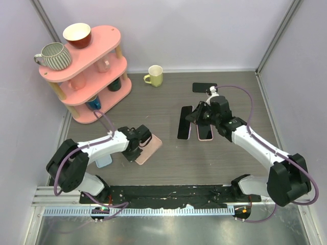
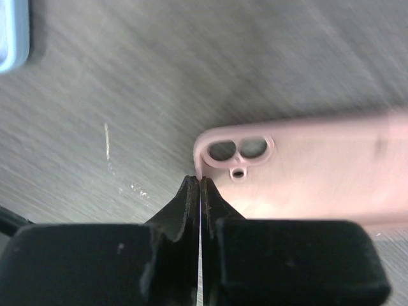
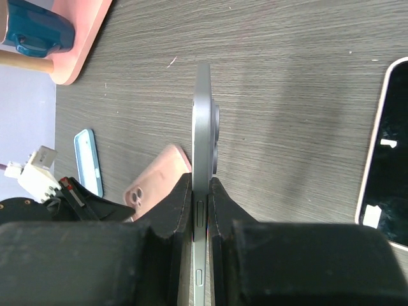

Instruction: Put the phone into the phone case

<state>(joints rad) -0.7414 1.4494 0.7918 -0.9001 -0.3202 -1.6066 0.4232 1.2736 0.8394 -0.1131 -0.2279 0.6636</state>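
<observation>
1. The right end effector [image 3: 201, 191] clamps a grey phone [image 3: 203, 121] between its fingers. From the wrist the phone is seen edge-on, its long axis pointing to 12 o'clock and its camera bump facing 3 o'clock.
2. From overhead, the phone sits just right of the middle of the desk [image 1: 168, 163]. Its dark face shows and its long axis runs roughly from 1 to 7 o'clock.
3. The left end effector [image 2: 199, 183] has its fingers pressed almost together at the camera-cutout corner of the pink phone case [image 2: 319, 172]. Whether the rim is pinched between them cannot be told.
4. The case lies on the desk at 8 o'clock from the phone, well apart from it. In the left wrist view its long axis runs from 9 to 3 o'clock, with the cutout end at 9 o'clock.
5. A pale-rimmed phone [image 1: 206, 132] lies at 3 o'clock, just beside the held one. A blue case [image 1: 103, 161] lies at 8 o'clock from the pink case.
</observation>
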